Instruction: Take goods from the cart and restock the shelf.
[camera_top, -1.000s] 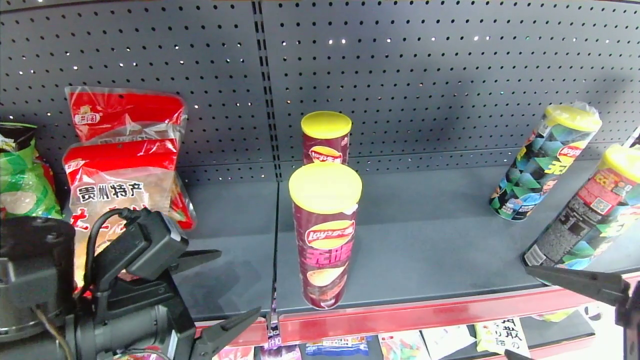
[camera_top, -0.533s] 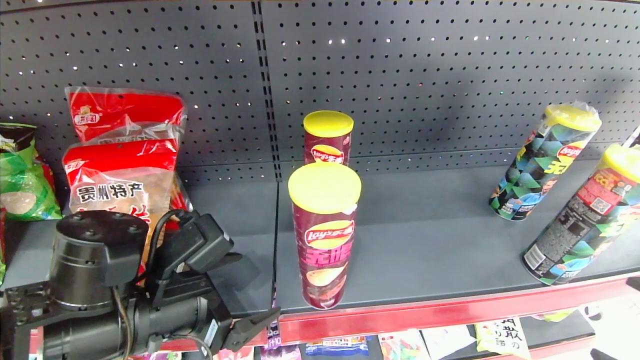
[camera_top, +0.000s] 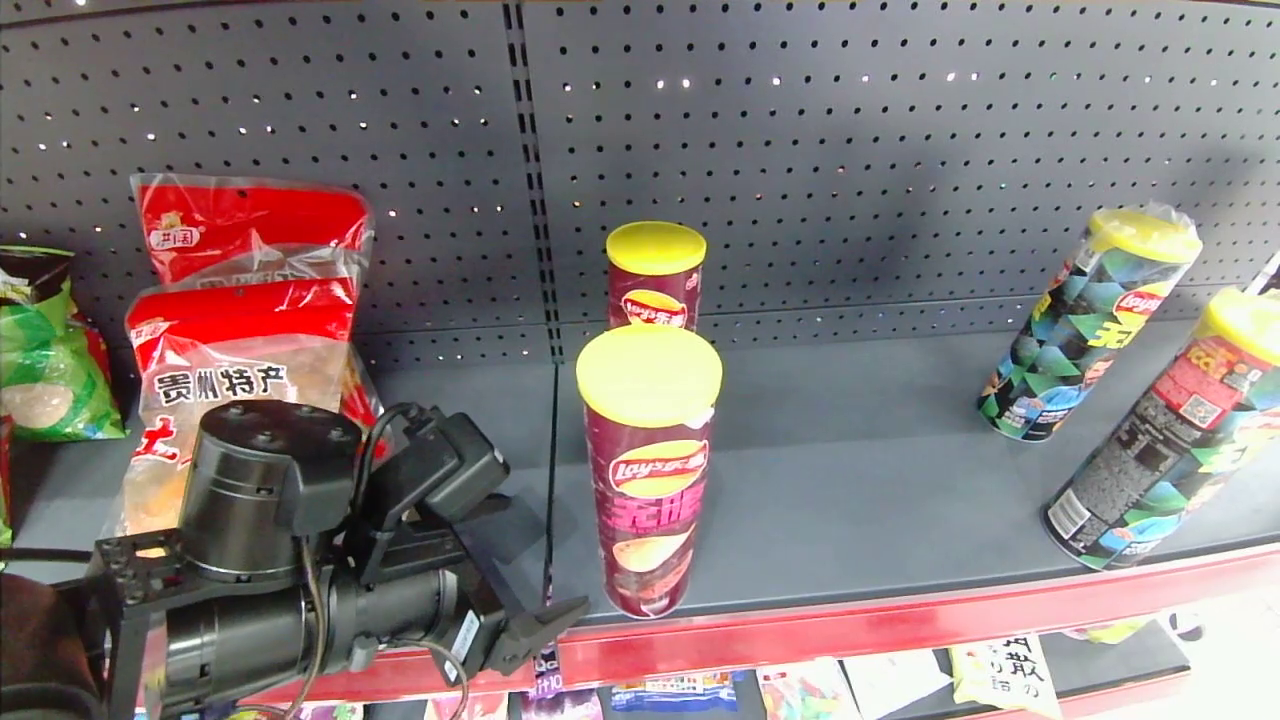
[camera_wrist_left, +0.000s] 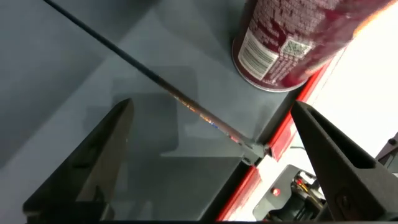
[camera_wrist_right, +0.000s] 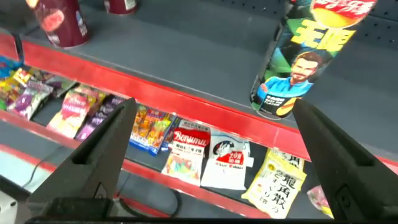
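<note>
The left gripper and right gripper are spread, empty. The left is best withdrawn toward 6 o'clock, so the maroon can at its 2 o'clock is not clipped.

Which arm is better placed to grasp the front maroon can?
Left. The left end effector, open, sits right beside the front maroon can at the shelf's red edge. The right end effector, also open, faces the patterned can farther along, the maroon can far off.

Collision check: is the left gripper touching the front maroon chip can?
Apart. Left wrist view: the open left gripper holds nothing, and the chip can stands beyond its fingertips, with bare shelf between.
</note>
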